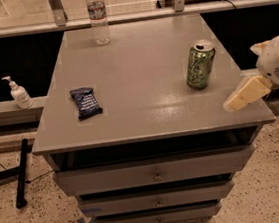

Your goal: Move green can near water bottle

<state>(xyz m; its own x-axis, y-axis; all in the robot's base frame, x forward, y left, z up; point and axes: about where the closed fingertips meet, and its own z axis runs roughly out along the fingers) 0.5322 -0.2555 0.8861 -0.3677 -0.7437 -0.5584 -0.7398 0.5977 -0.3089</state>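
A grey cabinet [146, 82] with three drawers stands on a speckled floor, in front of a low ledge and a railing at the far side. On its flat top, the green can [200, 64] stands upright on the right side, about the middle between the near and far edges. The water bottle [98, 16] stands upright at the far edge, a little left of the centre, well apart from the can. A dark blue snack packet [85, 102] lies flat on the left part of the top, nearer to the front. At the right near corner the gripper [238, 98] comes in from the right over the edge of the top, near the can but not touching it. It holds nothing, and it is spread wide open. On the ledge to the left of the cabinet stands a white pump bottle [18, 93].
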